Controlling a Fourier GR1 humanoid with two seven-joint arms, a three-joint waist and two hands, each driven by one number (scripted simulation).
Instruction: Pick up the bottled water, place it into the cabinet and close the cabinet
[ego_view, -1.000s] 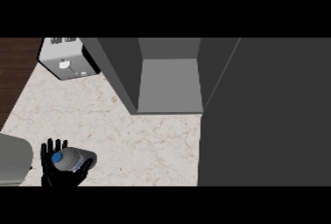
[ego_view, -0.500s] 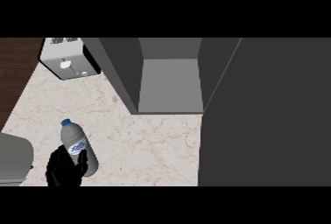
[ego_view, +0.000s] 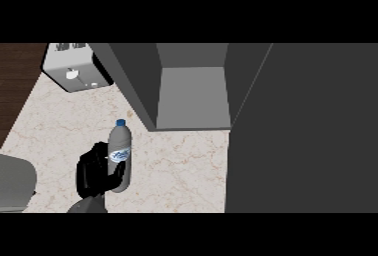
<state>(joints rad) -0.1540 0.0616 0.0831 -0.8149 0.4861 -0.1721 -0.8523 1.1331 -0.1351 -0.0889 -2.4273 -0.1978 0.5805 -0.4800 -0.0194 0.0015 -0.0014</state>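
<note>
A clear water bottle (ego_view: 119, 145) with a blue cap and a white-and-blue label is held in my left hand (ego_view: 94, 172), whose black fingers curl round its lower half. The bottle points away from me, cap toward the cabinet. The grey cabinet (ego_view: 192, 97) stands open ahead and to the right, its inner shelf bare. Its open door (ego_view: 303, 130) fills the right side of the view as a dark panel. My right hand does not show.
A silver toaster (ego_view: 70, 70) stands at the counter's back left. A grey rounded object (ego_view: 15, 185) sits at the left edge beside my forearm. The marble counter (ego_view: 177, 175) stretches between the bottle and the cabinet door.
My left hand has carried the bottle forward and a little right, toward the cabinet. The bottle, seen cap-on a second ago, now lies lengthwise pointing away from me.
</note>
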